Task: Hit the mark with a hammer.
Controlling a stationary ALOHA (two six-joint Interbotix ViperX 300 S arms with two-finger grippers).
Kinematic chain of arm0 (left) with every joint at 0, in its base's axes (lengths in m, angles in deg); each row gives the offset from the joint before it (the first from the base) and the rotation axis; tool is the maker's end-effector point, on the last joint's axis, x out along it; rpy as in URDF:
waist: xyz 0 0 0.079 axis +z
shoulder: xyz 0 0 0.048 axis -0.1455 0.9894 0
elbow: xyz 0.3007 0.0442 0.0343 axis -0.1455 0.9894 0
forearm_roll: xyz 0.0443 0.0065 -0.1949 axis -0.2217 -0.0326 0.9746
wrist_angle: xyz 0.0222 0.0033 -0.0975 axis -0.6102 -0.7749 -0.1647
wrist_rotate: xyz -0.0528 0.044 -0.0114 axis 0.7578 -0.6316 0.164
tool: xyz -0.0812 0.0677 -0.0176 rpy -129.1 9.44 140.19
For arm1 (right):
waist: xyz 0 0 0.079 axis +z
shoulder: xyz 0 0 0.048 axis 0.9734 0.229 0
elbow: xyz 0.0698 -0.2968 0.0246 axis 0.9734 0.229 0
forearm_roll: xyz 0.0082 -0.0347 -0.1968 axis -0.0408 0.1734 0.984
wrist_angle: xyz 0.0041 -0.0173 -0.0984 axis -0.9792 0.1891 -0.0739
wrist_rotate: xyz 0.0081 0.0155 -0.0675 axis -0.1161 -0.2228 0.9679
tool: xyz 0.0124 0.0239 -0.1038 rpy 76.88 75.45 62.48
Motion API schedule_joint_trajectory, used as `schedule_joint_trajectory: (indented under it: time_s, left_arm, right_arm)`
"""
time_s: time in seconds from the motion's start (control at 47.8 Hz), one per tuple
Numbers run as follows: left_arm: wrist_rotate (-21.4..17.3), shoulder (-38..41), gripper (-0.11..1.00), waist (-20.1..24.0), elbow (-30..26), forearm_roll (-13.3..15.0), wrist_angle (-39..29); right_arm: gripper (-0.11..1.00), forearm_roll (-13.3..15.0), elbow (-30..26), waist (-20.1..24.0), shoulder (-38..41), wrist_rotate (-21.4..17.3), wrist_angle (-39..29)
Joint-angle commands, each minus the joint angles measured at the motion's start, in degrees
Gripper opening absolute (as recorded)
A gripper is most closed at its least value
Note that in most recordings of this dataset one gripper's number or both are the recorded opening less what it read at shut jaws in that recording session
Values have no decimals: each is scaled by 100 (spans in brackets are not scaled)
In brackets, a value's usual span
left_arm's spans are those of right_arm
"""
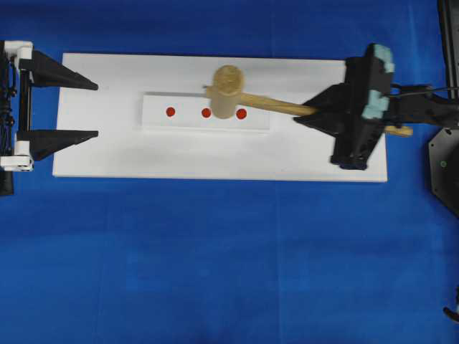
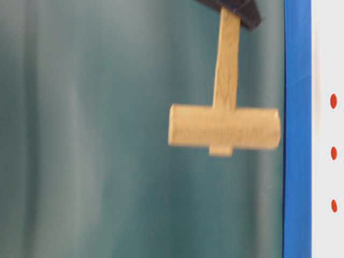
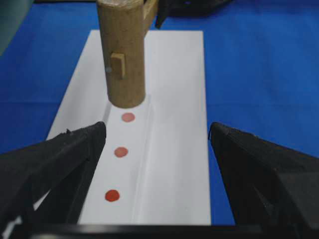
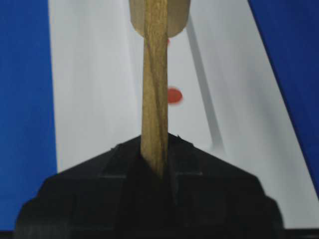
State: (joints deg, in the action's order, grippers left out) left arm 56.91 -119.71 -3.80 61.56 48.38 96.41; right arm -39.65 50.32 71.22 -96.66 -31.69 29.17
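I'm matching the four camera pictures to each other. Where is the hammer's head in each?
Overhead: hammer head, upper centre.
Table-level: centre right, lying sideways.
Left wrist: top, left of centre.
Right wrist: top edge, behind the handle.
Shared landmark: the red dots.
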Motion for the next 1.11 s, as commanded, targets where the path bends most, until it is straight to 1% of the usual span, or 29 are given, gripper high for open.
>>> schedule_joint_trajectory:
  time_s: [0.0,0.188,0.272,0.376,0.606,0.732,0.941,1.087]
  left_arm:
    - [9,26,83,18,-62,9,62]
    - [9,26,83,18,-53,9,62]
    - [9,26,83,18,-53,9,62]
    - [9,18,83,18,-53,9,53]
    - [9,53,83,18,-44,9,62]
    - [9,229,83,18,-70,9,185]
    - [18,1002,85,18,-281,9,896]
    - [18,1652,90,18,-615,9,1055]
  right_arm:
    - [0,88,-483,123,272,9,18]
    - [0,185,-1283,229,1081,44,-53]
    - [0,193,-1556,237,1318,53,-185]
    - [0,272,-1784,237,1512,62,-308]
    - [0,299,-1881,246,1600,62,-360]
    - [0,299,-1881,246,1600,62,-360]
    - [0,290,-1881,246,1600,62,-352]
    - [0,299,-1872,246,1600,62,-360]
